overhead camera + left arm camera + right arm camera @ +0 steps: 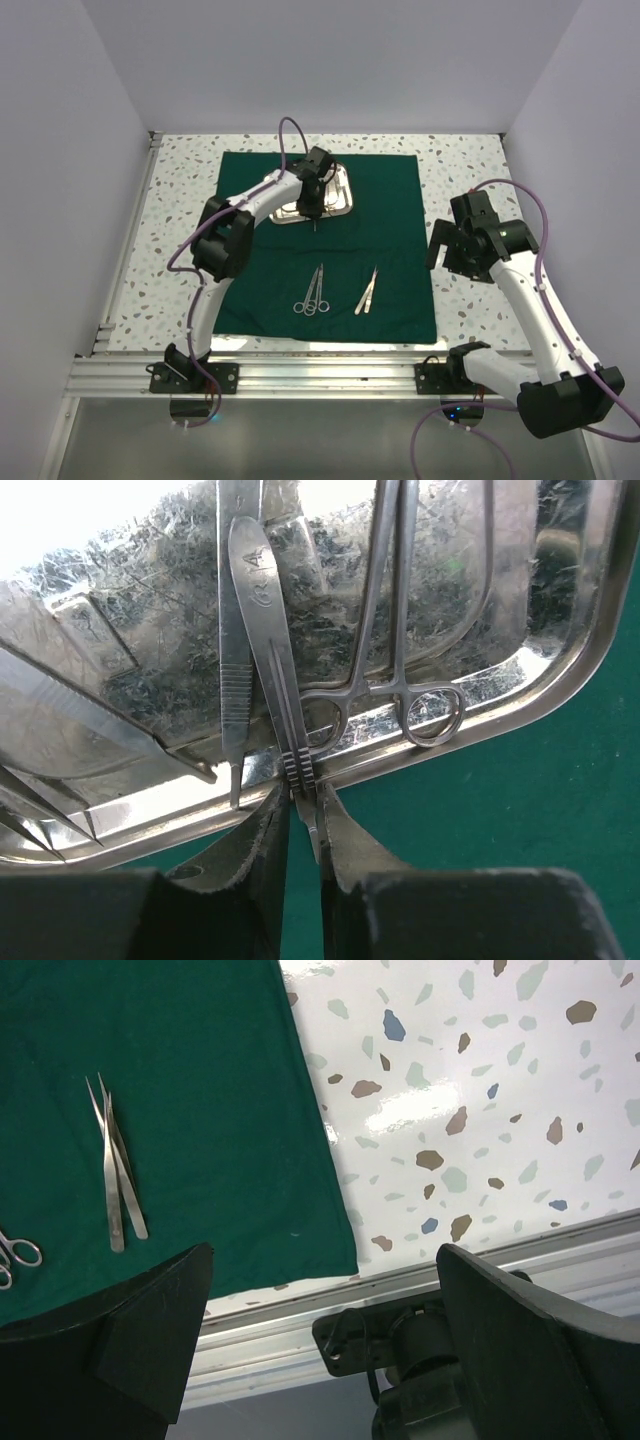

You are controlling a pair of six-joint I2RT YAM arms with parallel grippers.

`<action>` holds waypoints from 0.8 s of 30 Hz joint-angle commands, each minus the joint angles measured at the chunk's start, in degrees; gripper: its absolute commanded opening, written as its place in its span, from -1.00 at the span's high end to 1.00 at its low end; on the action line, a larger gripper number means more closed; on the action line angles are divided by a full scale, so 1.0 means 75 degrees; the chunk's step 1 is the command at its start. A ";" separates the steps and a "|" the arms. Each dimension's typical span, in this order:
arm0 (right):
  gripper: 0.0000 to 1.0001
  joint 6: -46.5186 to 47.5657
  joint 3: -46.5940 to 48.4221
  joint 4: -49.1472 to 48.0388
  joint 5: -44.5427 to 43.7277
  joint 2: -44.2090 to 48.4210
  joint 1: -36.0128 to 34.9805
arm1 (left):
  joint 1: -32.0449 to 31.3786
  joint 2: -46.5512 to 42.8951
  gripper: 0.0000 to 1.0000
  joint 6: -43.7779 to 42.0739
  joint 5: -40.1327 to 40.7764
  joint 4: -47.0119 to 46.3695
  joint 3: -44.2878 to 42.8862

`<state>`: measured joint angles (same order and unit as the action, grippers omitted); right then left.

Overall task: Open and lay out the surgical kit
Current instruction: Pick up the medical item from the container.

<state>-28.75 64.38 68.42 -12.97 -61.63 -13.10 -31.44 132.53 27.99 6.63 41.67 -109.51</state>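
The dark green drape (390, 240) of the surgical kit lies spread flat on the table. The steel tray (343, 200) stands on its far middle. My left gripper (313, 207) hangs at the tray's near rim (560, 695). Its jaws stand narrowly open around the thin near end of a flat steel scalpel handle (268, 650), which touches the right finger (350, 850). A sliver of green shows on the other side. Ring-handled forceps (400, 680), a second handle (235, 630) and tweezers (60, 710) lie in the tray. My right gripper (448, 248) hangs wide open and holds nothing.
Scissors and forceps (313, 292) and tweezers (367, 291) lie on the drape's near half. The tweezers (115, 1165) show again in the right wrist view, well in from the drape's right edge (320, 1160). Speckled table (480, 1110) runs to the aluminium rail (320, 370).
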 commanded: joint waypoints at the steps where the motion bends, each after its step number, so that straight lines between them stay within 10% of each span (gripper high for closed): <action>1: -0.97 0.0131 0.0252 -0.0065 -0.0157 -0.0010 0.0001 | 0.0149 0.0575 0.65 0.0065 0.0100 0.0175 0.0012; 8: -0.97 0.0096 0.0252 -0.0018 -0.0192 0.0014 -0.0011 | 0.0184 0.0693 1.00 -0.0040 -0.0146 0.0128 0.0059; 24: -0.97 -0.0151 0.0088 -0.0076 0.0018 0.0177 -0.0011 | 0.0184 -0.0795 1.00 -0.0779 -0.0041 0.0901 -0.0972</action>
<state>-29.15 64.38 68.49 -12.93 -61.54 -13.10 -30.70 132.35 24.40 4.91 44.91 -113.54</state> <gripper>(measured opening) 0.985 0.120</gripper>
